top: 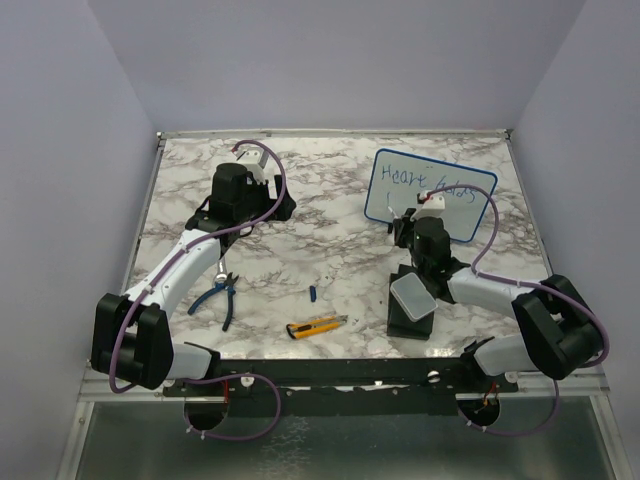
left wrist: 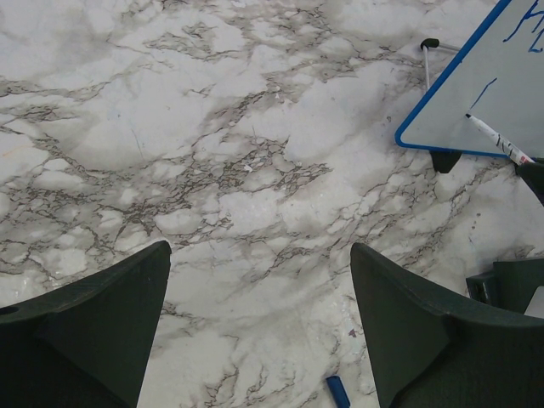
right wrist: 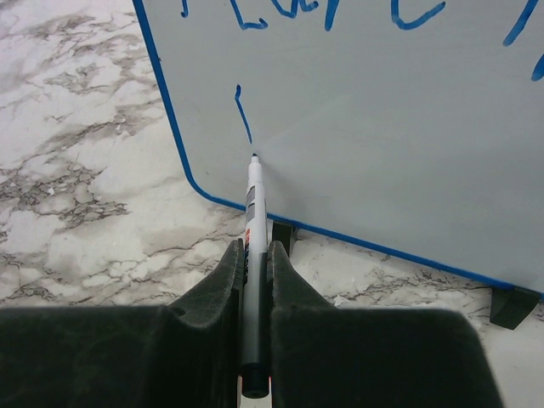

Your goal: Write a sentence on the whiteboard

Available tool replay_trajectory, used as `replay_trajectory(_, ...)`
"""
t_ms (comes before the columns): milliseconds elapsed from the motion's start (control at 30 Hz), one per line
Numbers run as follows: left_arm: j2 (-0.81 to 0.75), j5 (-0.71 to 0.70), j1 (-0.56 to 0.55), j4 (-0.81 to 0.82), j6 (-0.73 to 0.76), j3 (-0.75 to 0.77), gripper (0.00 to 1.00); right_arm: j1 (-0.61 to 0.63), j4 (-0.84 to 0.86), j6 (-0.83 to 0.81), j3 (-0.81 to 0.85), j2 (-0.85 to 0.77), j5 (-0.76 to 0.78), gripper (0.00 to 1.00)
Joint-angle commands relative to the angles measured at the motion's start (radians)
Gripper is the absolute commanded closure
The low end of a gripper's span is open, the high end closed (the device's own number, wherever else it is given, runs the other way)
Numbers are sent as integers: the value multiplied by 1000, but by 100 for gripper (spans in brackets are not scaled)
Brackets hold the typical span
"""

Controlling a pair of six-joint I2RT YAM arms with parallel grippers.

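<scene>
The whiteboard (top: 472, 218) stands tilted at the back right on small black feet, inside a thin blue frame. The sentence (top: 425, 186) shows as blue handwritten words on its upper part, cut off at the top in the right wrist view (right wrist: 297, 13). My right gripper (right wrist: 252, 251) is shut on a white marker (right wrist: 253, 200). The marker's tip touches the board (right wrist: 382, 127) just below a short blue stroke (right wrist: 243, 115). My left gripper (left wrist: 259, 246) hangs open over bare marble at the back left (top: 270, 205), holding nothing. The left wrist view also shows the marker (left wrist: 497, 140) against the whiteboard (left wrist: 501, 85).
A blue marker cap (top: 312, 293) lies mid-table, and it shows between my left fingers (left wrist: 337, 391). Blue-handled pliers (top: 222, 295) and a yellow utility knife (top: 318, 325) lie near the front. A pale grey box (top: 411, 298) sits on a black stand beside the right arm.
</scene>
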Motion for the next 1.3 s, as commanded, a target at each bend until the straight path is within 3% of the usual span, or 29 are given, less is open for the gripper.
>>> replay_trajectory(0,-13,7,6,-12,12,10,12,8,-28,27,-20,10,-24,99)
replay_trajectory(1267,-25,13,6,-8,6,6,13,9,31,-42,18,-27,56,99)
